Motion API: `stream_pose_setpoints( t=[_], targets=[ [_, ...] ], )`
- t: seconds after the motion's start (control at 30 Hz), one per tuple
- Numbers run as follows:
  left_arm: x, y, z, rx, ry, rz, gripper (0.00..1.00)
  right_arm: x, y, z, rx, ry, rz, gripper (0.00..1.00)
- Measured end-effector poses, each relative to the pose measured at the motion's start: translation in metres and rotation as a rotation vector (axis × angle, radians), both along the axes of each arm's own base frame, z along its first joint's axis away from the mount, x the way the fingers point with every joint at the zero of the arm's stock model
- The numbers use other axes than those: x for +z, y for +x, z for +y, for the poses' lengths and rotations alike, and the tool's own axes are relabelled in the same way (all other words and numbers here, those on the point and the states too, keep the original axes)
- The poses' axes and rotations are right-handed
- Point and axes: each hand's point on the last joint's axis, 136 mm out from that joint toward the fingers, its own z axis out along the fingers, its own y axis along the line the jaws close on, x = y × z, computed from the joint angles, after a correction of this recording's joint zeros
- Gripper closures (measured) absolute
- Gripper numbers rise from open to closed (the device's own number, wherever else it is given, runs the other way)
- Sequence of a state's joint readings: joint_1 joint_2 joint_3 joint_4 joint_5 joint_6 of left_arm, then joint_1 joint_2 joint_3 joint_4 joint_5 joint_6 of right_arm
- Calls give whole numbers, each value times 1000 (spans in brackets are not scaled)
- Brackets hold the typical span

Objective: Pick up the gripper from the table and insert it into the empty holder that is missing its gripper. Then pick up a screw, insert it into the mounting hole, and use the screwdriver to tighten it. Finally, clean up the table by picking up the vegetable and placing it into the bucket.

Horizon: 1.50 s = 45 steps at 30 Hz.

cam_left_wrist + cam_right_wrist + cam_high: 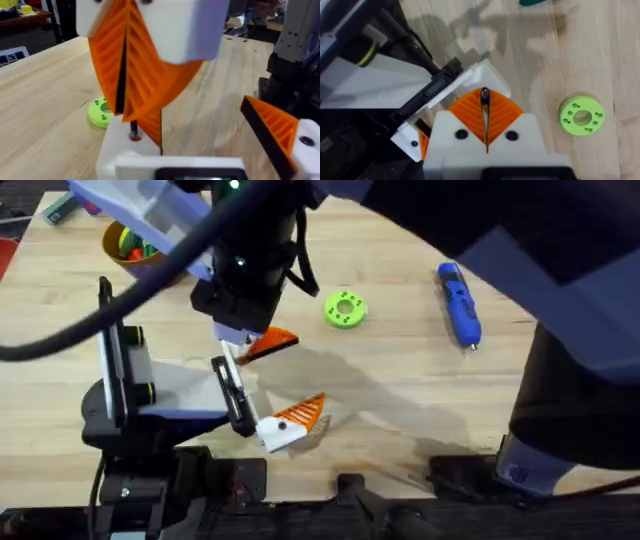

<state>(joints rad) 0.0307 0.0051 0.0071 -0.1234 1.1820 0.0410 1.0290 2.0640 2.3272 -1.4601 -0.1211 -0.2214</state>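
My left gripper (300,375) lies open on its side, its fingers pointing right. Its near finger carries an orange tip (302,415). Its far finger is the white holder (470,80), and the orange gripper (272,342) sits on it. My right gripper (485,125) reaches across from above and is shut on a small dark screw (484,95), held against the holder's top. In the left wrist view the screw (134,132) touches the white block. The blue screwdriver (458,302) lies far right. A dark green shape (535,2) cut by the frame edge may be the vegetable. The bucket (108,240) stands far left.
A lime-green ring (345,309) with holes lies just right of the grippers. The bucket holds some colourful items. The right arm's dark bulk covers the right and upper part of the overhead view. Bare wood lies between the ring and the screwdriver.
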Motion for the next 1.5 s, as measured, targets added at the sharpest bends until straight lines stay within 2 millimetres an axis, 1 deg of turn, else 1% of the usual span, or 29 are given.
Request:
stream_pose_setpoints(
  t=[0.3, 0.6, 0.87, 1.1, 1.5],
  targets=[
    [0, 0, 0, 0, 0, 0, 16, -1, 0, 0, 0, -1, 1, 996],
    [0, 0, 0, 0, 0, 0, 15, -8, 0, 0, 0, -15, 9, 996],
    [0, 0, 0, 0, 0, 0, 15, -7, 1, 2, 0, -4, 3, 996],
    [0, 0, 0, 0, 0, 0, 16, -7, -1, 3, 4, 2, 16, 996],
    [0, 0, 0, 0, 0, 0, 16, -12, -2, 1, 4, -13, 25, 996]
  ],
)
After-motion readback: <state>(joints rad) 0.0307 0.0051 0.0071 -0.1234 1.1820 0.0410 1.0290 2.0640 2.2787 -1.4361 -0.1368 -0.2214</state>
